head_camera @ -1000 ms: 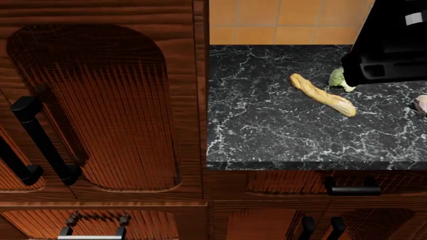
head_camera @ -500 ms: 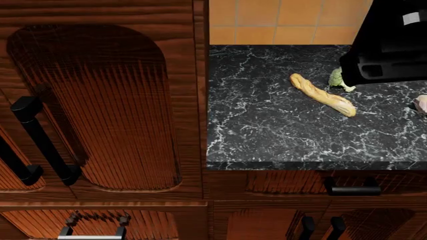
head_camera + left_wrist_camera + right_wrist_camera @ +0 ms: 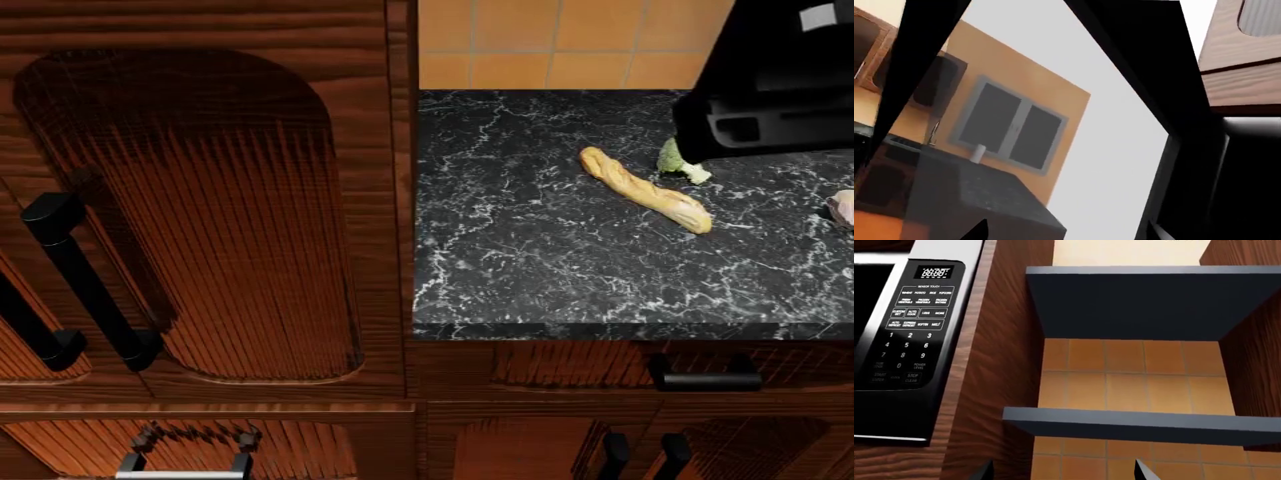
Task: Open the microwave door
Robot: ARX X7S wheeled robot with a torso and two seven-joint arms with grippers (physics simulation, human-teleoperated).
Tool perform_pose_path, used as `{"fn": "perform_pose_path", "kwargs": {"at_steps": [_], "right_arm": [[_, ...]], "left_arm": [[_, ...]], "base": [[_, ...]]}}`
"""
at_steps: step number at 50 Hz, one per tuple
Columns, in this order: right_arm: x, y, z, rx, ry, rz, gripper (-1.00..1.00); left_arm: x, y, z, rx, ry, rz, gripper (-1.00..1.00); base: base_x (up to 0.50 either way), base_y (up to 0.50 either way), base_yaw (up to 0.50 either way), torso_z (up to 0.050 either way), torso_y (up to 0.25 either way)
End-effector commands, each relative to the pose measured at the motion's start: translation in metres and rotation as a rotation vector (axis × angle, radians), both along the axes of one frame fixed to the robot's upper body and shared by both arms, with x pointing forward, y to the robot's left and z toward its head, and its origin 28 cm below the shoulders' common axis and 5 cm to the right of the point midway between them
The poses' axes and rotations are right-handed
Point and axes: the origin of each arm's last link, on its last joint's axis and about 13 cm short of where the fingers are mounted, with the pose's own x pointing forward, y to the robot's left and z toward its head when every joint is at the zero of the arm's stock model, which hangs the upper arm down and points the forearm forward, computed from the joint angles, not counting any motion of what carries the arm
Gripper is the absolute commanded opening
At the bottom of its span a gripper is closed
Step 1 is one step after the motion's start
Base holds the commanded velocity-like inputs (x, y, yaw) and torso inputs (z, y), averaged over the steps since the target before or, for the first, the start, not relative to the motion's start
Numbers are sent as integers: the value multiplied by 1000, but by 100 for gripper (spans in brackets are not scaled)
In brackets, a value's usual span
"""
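Right wrist view carries the useful relation: two dark fingertips of the right gripper poke in at the frame edge, set wide apart with nothing between them, so the jaws are released. They face orange wall tiles crossed by dark shelves, not the appliance. Out to one side, past a brown wood panel, sits the microwave, with its keypad and display showing; only a sliver of dark door glass is visible at the frame edge, and no handle is in view. Judgement: the right arm is the nearer one and needs to shift sideways across the wood panel toward the door, whose long edge runs parallel to the keypad column. Left wrist view is mostly black arm structure plus a far window and counter; jaw state there cannot be told, and no microwave shows. Head view looks down on the marble countertop with a baguette, a black arm body over it, microwave out of frame.
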Motion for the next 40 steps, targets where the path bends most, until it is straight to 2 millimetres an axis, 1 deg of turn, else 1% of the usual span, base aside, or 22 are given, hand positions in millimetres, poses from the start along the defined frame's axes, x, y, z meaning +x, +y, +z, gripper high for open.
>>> {"fn": "perform_pose_path", "kwargs": {"at_steps": [1, 5, 15, 18, 26, 36, 40], "right_arm": [[-2, 3, 3, -10, -2, -5, 100], [-2, 5, 3, -15, -2, -7, 100], [-2, 8, 4, -27, 0, -19, 100], [0, 8, 3, -29, 3, -21, 100], [3, 11, 2, -34, 9, -17, 100], [2, 17, 5, -49, 5, -11, 100], [2, 18, 5, -53, 4, -6, 100]], "left_arm": [[-20, 27, -16, -49, 78, 134, 100], [-25, 33, -21, -57, 95, 170, 100], [-28, 51, -31, -83, 154, 253, 100], [-33, 56, -35, -92, 168, 284, 100], [-59, 67, -49, -114, 190, 392, 100], [-95, 83, -74, -174, 220, 512, 100], [-101, 84, -77, -178, 226, 529, 100]], "base": [[0, 0, 0, 0, 0], [0, 0, 0, 0, 0], [0, 0, 0, 0, 0], [0, 0, 0, 0, 0], [0, 0, 0, 0, 0], [0, 0, 0, 0, 0], [0, 0, 0, 0, 0]]}}
